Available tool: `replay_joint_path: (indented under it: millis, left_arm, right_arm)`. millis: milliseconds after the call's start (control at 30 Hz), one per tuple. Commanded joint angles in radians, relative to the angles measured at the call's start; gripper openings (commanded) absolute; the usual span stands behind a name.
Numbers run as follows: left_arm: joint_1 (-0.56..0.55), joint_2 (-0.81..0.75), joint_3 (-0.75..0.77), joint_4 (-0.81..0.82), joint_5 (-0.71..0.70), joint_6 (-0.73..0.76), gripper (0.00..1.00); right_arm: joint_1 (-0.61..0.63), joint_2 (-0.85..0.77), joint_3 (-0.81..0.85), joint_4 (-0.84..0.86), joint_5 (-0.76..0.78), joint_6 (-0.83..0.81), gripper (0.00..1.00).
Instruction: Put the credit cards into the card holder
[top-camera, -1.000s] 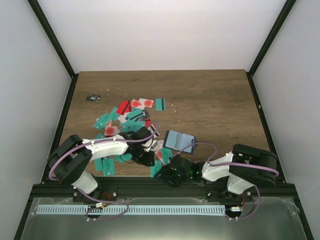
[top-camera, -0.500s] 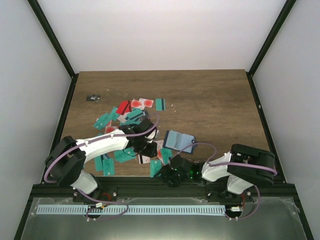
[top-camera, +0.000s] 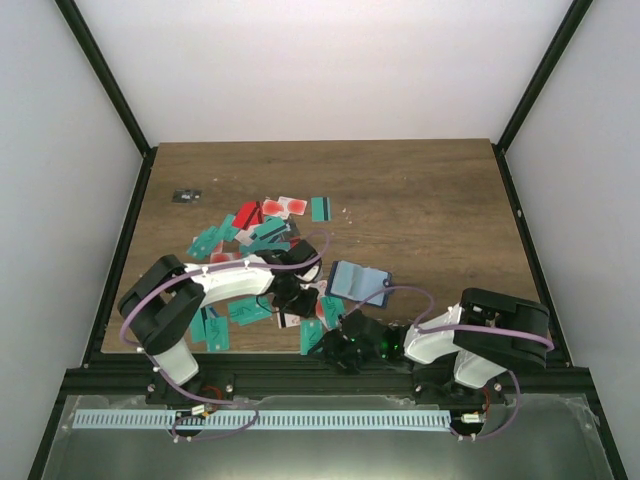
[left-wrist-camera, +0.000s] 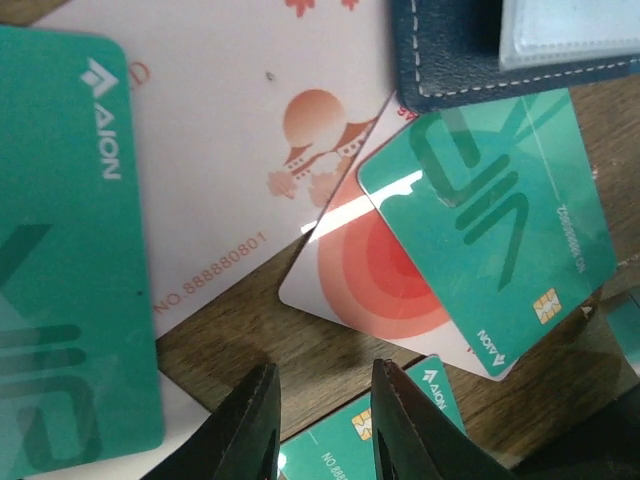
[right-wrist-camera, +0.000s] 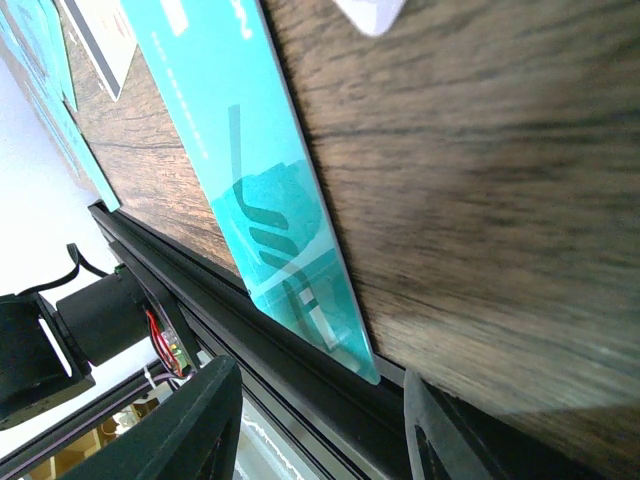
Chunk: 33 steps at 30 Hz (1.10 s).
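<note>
Both jaws ajar over credit cards (left-wrist-camera: 490, 230)

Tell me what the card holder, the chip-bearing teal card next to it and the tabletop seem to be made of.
The card holder: navy leather or imitation, matte and finely grained, with pale stitching along its edge. The teal card: probably smooth plastic, printed, with a gold chip contact. The tabletop: dark wood grain with slight sheen; solid wood or laminate cannot be told.

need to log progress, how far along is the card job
Nothing looks done: the card holder shows no card tucked in. In hand: nothing, the left tool and right tool hover open over loose cards. Remaining: the whole scatter of credit cards on the table.
</note>
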Motion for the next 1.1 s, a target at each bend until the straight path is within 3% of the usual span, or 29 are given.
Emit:
replay_joint_path:
  millis: [0, 633, 1067]
  left_arm:
    - [-0.01, -0.002, -0.045, 0.011, 0.036, 0.005, 0.28]
    - [-0.031, -0.092, -0.176, 0.068, 0.072, -0.056, 0.28]
    - [-0.037, -0.096, -0.182, 0.082, 0.086, -0.062, 0.28]
  right_arm:
    - [-0.013, 0.002, -0.041, -0.059, 0.093, 0.002, 0.47]
    - [-0.049, 0.025, -0.028, -0.026, 0.067, -0.044, 0.43]
    - [-0.056, 0.051, -0.007, -0.017, 0.049, -0.052, 0.25]
